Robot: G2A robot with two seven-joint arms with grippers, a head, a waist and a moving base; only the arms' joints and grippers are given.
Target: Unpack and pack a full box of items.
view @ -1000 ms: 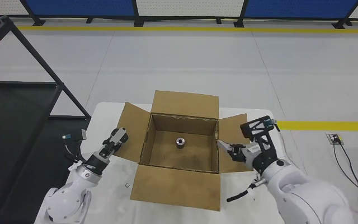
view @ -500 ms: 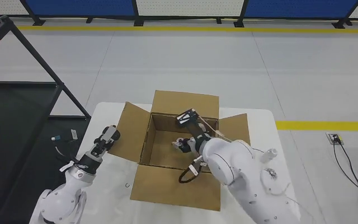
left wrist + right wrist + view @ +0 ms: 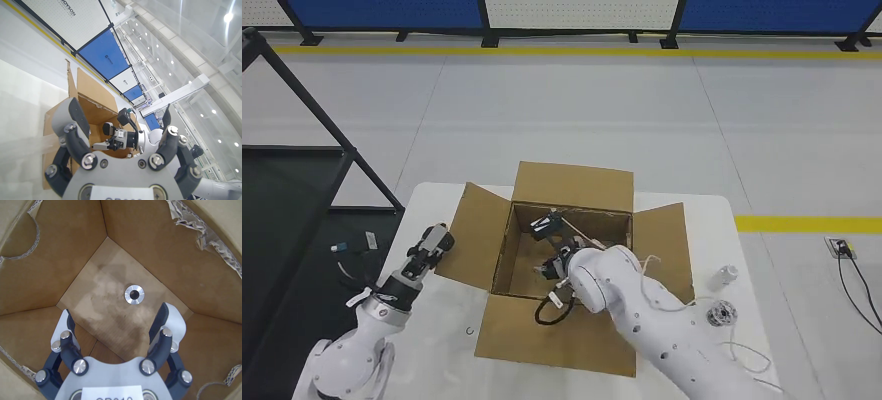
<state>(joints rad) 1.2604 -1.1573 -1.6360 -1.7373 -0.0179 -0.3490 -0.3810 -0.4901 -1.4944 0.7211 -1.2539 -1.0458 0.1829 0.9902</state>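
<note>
R gripper (image 3: 115,308) was down in box (image 3: 75,256), fingers spread wide, empty; metal ring (image 3: 134,294) lay just past the fingertips. L gripper (image 3: 121,103) spread wide too, empty, box beyond fingers.

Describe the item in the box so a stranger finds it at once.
Start at the open cardboard box on the table. On its floor, below the right gripper, lies a metal ring with a dark hole. The other metal parts lie outside it.

The cardboard box (image 3: 527,335) is left open, flaps splayed outward — one bored metal ring (image 3: 134,294) is laid flat on its floor, and a silver cylinder (image 3: 725,275) and a round metal part (image 3: 719,316) are set outside its right flap.
</note>
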